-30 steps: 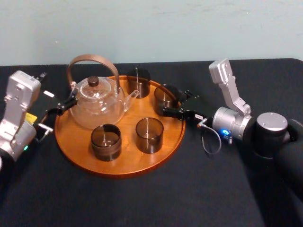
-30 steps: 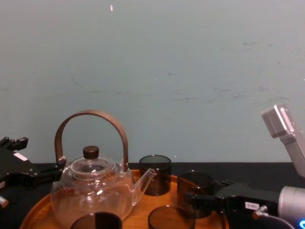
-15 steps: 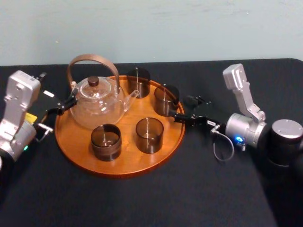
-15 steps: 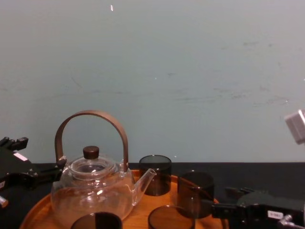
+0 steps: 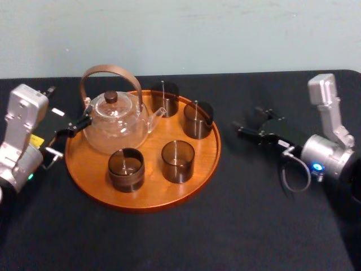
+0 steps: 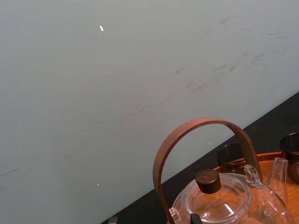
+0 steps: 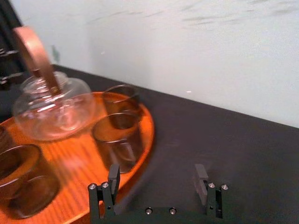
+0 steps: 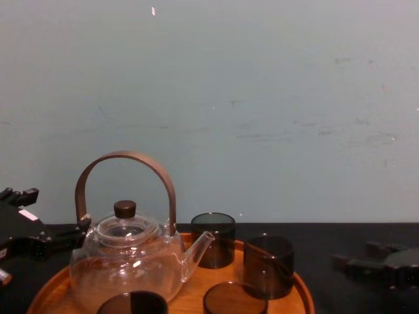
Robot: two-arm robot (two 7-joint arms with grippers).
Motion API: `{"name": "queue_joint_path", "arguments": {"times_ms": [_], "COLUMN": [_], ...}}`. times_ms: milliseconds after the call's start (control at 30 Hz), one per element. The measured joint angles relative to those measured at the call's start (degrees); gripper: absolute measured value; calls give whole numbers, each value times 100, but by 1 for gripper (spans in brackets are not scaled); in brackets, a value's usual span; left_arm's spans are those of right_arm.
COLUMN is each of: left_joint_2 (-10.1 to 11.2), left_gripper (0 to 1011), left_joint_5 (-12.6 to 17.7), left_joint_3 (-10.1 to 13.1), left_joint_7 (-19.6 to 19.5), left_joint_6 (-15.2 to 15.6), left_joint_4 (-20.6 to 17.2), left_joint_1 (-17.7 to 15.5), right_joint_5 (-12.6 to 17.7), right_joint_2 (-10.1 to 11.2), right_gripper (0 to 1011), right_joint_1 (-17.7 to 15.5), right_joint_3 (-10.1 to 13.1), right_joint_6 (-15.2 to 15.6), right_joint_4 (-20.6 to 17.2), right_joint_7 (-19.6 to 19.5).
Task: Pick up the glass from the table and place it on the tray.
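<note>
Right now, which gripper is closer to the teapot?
Left. The left gripper sits beside the teapot at the left edge of the tray; the right gripper is off it, over the table to its right.

Teapot point(image 5: 115, 121) and glasses point(image 5: 198, 119) on tray point(image 5: 152, 189)

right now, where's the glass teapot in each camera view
head view: glass teapot at the left back of the tray.
chest view: teapot low on the left, on the tray.
left wrist view: teapot close up, lid knob facing the camera.
right wrist view: teapot past the dark glasses.
shared landmark: its arched brown handle.
</note>
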Motion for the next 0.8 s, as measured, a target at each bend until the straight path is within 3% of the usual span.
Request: {"name": "queue_joint_path", "arguments": {"times_ms": [200,433,600,800], "left_joint_2": [0,0,0,0], "left_gripper": [1009,1010,1009,1010], "left_joint_5": [0,0,0,0], "left_joint_3": [0,0,0,0], "left_joint_7": [0,0,0,0], "left_joint_6": [0,0,0,0], "left_joint_4": [0,0,0,0], "left_joint_1": [0,0,0,0], "right_joint_5": [245,318,296,292], "right_joint_2": [190,240,201,206], "right_gripper": [1003,1002,1002,1003], "right_joint_1": [-99,-50,12,8], "right_joint_3": [300,510,621,607], "right_joint_6": [-18,-95,-144,-146], "right_joint_4": [-50,109,246,235], "right_joint_7": [-182,-439,-662,-630]}}
